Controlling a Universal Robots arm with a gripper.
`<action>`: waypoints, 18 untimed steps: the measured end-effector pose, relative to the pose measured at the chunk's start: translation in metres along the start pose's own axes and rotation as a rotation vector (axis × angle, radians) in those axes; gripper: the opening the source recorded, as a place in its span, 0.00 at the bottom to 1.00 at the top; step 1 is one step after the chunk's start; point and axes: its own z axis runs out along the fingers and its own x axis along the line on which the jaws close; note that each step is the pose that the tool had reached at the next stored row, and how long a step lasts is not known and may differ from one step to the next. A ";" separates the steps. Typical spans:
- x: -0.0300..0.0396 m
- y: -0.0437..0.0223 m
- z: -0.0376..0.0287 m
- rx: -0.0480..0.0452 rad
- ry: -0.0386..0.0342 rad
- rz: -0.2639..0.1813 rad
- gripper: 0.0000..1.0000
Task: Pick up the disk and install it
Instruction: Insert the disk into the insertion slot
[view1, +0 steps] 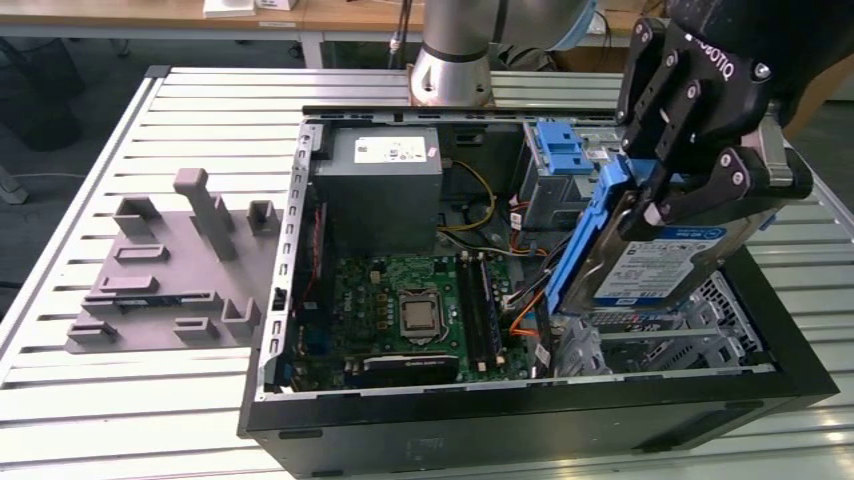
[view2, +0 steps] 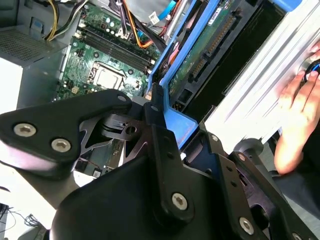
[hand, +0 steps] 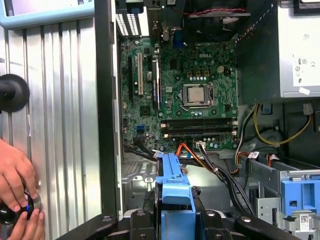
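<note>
The gripper (view1: 687, 200) covers the top of the disk (view1: 654, 265); a hand (hand: 15, 175) is cut off.

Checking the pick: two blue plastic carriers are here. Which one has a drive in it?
The disk in the gripper, held tilted over the case: its blue frame surrounds a silver, labelled drive. The ridged blue clip in the case holds none.

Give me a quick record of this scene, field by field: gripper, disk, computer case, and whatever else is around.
gripper: shut on the disk's blue carrier frame
disk: held on edge, tilted, over the drive cage at the exterior view's right of the case; not lying flat in it
case: open, motherboard and grey power supply exposed
blue clip: in the case, between power supply and gripper in the exterior view
grey fixture: on the table, at the exterior view's left
hand: on the table beside the case
</note>
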 end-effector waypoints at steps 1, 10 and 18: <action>0.0002 -0.0006 0.0002 0.0000 0.0000 -0.002 0.36; 0.0029 -0.0114 0.0018 -0.0024 0.0001 -0.012 0.36; 0.0022 -0.0267 0.0031 -0.0047 0.0006 -0.012 0.36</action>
